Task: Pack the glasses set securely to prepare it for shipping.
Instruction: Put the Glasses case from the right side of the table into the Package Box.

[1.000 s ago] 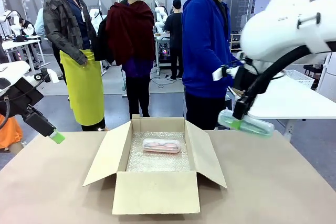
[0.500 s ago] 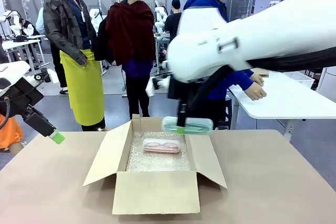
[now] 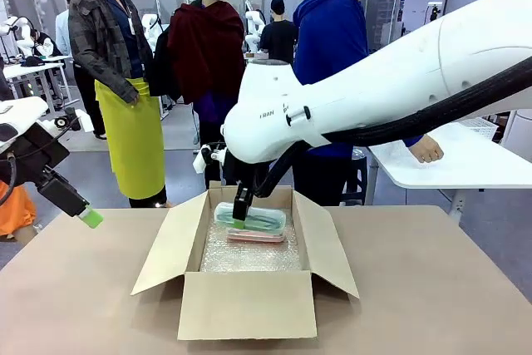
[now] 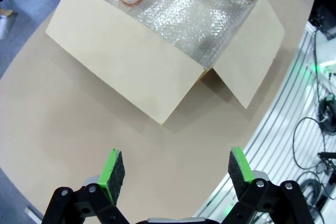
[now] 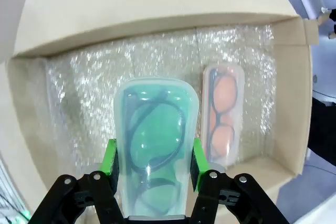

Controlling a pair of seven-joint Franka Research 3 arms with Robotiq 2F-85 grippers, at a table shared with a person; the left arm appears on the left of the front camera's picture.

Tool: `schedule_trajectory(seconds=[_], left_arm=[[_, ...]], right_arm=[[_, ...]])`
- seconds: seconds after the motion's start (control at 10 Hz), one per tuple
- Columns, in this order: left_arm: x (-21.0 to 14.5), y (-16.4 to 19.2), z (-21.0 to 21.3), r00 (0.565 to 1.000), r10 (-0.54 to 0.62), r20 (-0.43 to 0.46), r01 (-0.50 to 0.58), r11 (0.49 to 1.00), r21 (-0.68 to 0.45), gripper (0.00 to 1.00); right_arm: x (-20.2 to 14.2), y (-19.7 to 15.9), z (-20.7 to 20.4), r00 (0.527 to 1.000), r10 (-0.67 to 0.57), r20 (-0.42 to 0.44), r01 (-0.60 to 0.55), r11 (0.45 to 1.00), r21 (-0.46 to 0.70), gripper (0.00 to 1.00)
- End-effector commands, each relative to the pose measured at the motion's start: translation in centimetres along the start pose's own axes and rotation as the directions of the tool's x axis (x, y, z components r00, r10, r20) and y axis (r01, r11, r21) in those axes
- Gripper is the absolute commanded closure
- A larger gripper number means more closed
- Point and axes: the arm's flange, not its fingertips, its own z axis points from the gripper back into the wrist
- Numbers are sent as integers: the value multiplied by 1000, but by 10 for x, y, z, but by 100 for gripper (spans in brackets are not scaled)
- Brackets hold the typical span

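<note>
Gripping the mint case point(image 5: 156, 129) across its width, the right claw point(image 5: 153, 165) is holding it tight between its pads and is bringing it down into the box point(image 5: 157, 3). A second ago this claw was carrying the case well off to the box's right. Half a second ago it was passing over the right wall, and now it is hanging inside the opening. Beneath the claw the bubble wrap point(image 5: 84, 93) is lining the box floor, and just beside the held case the pink case point(image 5: 223, 111) is already lying flat, parallel to it. Whether the mint case is touching the bubble wrap yet, I cannot tell. Farther out, the left claw point(image 4: 172, 169) is waiting wide and empty over the tabletop point(image 4: 63, 129), well apart from the box, unmoved. By my judgement the second case is about to be set down, leaving only the covering and closing of the box.
</note>
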Motion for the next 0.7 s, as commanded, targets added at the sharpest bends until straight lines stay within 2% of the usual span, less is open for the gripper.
schedule_trajectory(seconds=[0.0,0.3,0.5,0.6], left_arm=[[-1,0,1,1000,-7,14,8,1000,-23,0],[-1,0,1,1000,-7,14,8,1000,-23,0],[-1,0,1,1000,-7,14,8,1000,-23,0],[-1,0,1,1000,-7,14,8,1000,-23,0]], right_arm=[[-8,18,-16,996,-6,92,6,1000,1,84],[-28,19,-75,997,71,11,-72,994,77,84],[-31,18,-85,997,72,-41,-68,993,97,84],[-27,18,-79,996,82,-31,-79,993,89,0]])
